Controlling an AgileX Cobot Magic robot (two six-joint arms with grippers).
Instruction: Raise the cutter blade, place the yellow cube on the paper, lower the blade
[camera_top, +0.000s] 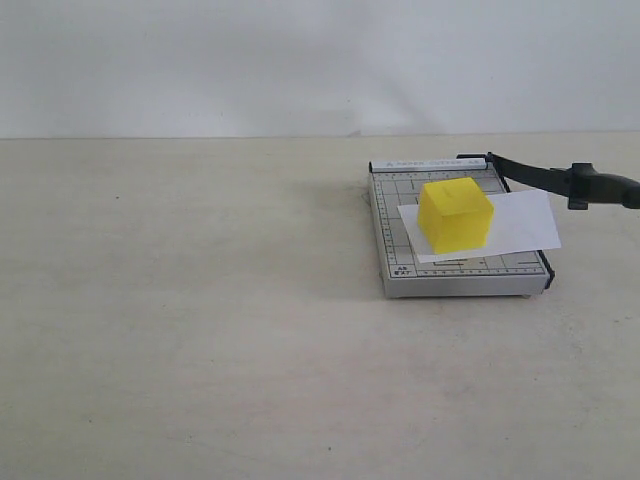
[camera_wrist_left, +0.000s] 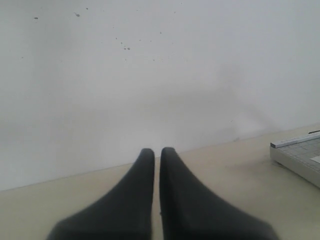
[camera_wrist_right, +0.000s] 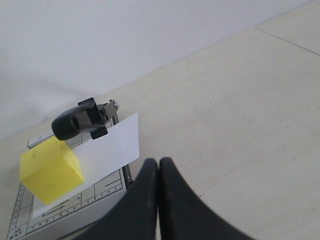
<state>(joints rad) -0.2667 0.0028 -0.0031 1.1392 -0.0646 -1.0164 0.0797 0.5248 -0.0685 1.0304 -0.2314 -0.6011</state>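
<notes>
The yellow cube (camera_top: 456, 213) rests on the white paper (camera_top: 520, 225), which lies across the grey gridded board (camera_top: 400, 250) and overhangs its right edge. The black cutter blade (camera_top: 560, 180) is raised, hinged at the board's far right corner, with its thick handle end pointing right. The right wrist view shows the cube (camera_wrist_right: 50, 170), the paper (camera_wrist_right: 112, 147) and the blade's handle (camera_wrist_right: 75, 122) above them. My right gripper (camera_wrist_right: 158, 162) is shut and empty, off the board's corner. My left gripper (camera_wrist_left: 157, 151) is shut and empty, away from the board (camera_wrist_left: 300, 157). Neither gripper appears in the exterior view.
The board stands on a wide beige tabletop (camera_top: 200, 330) that runs back to a plain white wall (camera_top: 300, 60). Nothing else lies on the table in any view.
</notes>
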